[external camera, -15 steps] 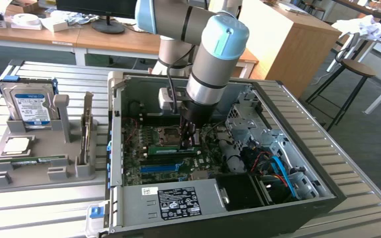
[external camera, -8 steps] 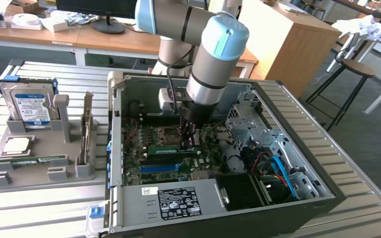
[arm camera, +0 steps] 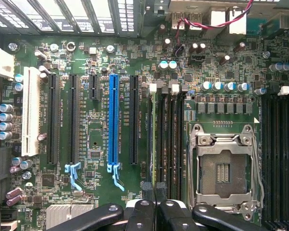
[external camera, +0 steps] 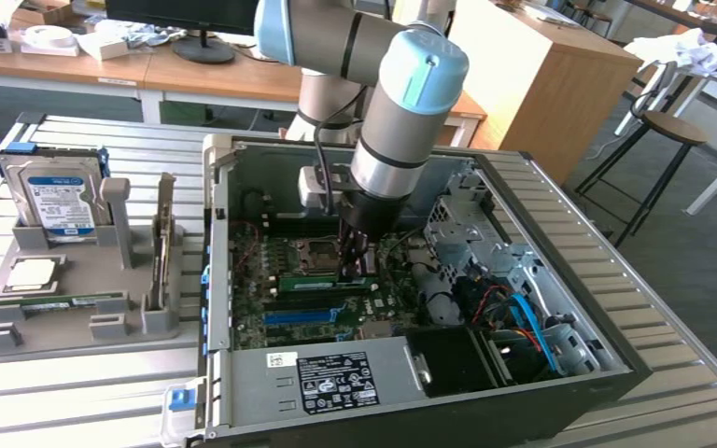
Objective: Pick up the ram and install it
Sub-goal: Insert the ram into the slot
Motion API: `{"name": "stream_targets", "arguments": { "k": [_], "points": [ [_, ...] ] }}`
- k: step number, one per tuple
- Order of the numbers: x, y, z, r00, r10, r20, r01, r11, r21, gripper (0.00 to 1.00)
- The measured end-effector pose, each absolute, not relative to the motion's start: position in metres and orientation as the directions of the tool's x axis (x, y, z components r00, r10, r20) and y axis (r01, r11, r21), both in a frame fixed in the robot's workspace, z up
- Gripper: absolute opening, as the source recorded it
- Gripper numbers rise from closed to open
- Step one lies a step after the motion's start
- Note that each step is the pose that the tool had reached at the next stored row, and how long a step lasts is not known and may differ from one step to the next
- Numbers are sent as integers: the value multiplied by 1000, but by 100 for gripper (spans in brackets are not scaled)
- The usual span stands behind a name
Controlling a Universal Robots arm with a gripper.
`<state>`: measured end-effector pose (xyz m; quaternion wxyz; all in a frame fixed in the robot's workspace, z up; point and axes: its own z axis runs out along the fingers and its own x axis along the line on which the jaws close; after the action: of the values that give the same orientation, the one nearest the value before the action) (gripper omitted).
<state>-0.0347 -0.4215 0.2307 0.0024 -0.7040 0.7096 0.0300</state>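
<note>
**Ram on edge in a slot near the socket, gripper closed on one end.**

My gripper [external camera: 356,273] [arm camera: 155,192] has its jaws drawn almost together, and I judge they are pinching the ram [external camera: 315,279] [arm camera: 154,139] by its top edge. The ram stands in the slot of its bank furthest from the socket [external camera: 311,252] [arm camera: 223,168]. My grip sits at the end away from the white latch [arm camera: 153,88]. Force there could seat only that end, leaving the stick tilted and the latch unclosed. If the ram is off its groove, pressing could strain the board. Toward the socket the bare slots [arm camera: 170,144] lie just beside my fingers. On the far side the blue slot [arm camera: 114,120] is near. Straight up out of the case is open.
</note>
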Motion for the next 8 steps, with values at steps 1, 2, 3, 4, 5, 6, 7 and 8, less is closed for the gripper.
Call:
{"name": "stream_targets", "arguments": {
  "k": [1,2,3,4,5,6,7,8],
  "points": [
    [-35,-421,231,-9,-999,-46,-999,7,39,11],
    [-35,-421,230,-9,-999,-46,-999,7,39,11],
    [-35,-421,230,-9,-999,-46,-999,7,39,11],
    [-35,-421,230,-9,-999,-46,-999,7,39,11],
    [-35,-421,230,-9,-999,-46,-999,7,39,11],
    [-35,-421,229,-9,-999,-46,-999,7,39,11],
    [-35,-421,229,-9,-999,-46,-999,7,39,11],
    [-35,-421,229,-9,-999,-45,-999,7,39,11]
  ]
}}
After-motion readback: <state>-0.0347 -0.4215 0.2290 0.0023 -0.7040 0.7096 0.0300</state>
